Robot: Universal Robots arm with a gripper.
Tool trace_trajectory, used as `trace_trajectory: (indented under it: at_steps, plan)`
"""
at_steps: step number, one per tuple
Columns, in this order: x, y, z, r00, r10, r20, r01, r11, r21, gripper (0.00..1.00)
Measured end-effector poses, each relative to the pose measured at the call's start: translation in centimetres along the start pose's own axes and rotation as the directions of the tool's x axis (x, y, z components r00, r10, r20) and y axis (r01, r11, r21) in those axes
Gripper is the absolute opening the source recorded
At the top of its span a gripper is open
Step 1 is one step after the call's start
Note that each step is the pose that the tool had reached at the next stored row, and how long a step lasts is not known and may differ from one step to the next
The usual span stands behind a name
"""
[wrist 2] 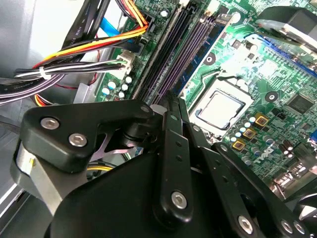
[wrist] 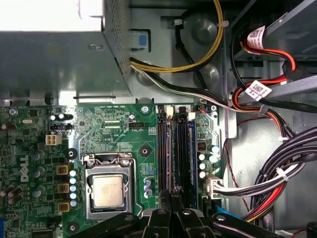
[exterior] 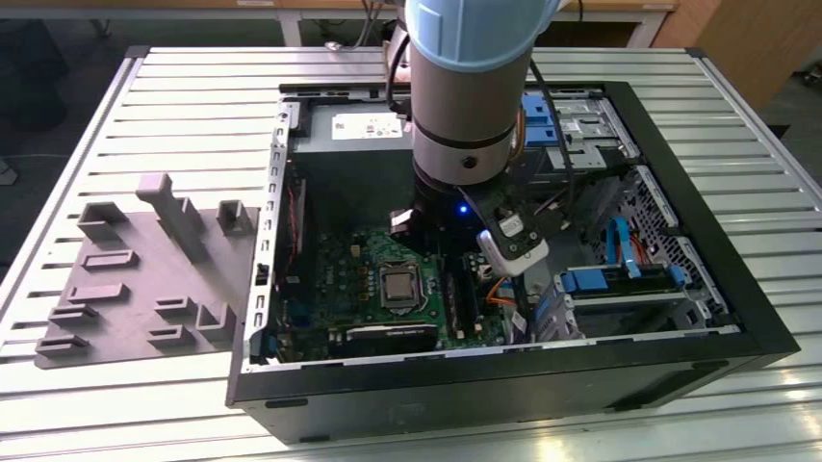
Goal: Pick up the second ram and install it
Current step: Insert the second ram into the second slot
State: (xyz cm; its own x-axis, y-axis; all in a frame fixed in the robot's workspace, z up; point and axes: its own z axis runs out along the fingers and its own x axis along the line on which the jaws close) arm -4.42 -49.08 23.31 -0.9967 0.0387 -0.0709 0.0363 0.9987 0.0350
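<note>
1. The gripper (wrist 2: pixel 171 99) is seen inside the open computer case (exterior: pixel 719 318), which stands on the slatted bench (exterior: pixel 167 87). Its fingers are pressed together, with the tips directly over the bank of memory slots (wrist: pixel 176 144).
2. The slots run along the motherboard (wrist: pixel 114 124) edge nearest the bundled cables (wrist: pixel 277 173). The second ram (wrist: pixel 171 163) is judged to be the dark strip standing on edge in a slot under the tips. Whether it is pinched or only pushed on cannot be told.
3. If the stick is tilted or off the slot's line, its contacts or the slot could be damaged by downward force.
4. If only one end is seated, a latch may be left unlocked and the stick left crooked.
5. The loose orange and black wires (wrist 2: pixel 99 42) lie just beside the slots and could be snagged by the black linkage.
6. The board could be flexed by too hard a push.
</note>
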Motion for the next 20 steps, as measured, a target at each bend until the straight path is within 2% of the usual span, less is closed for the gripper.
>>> trace_trajectory:
  at_steps: [5,20]
  plan:
    - [0.00,0.01,-0.02,1.0000,0.000,-0.0004,0.000,0.9999,-0.0116,0.12]
    - [-0.54,0.07,0.09,1.0000,-0.009,-0.0008,0.009,0.9998,-0.0159,0.12]
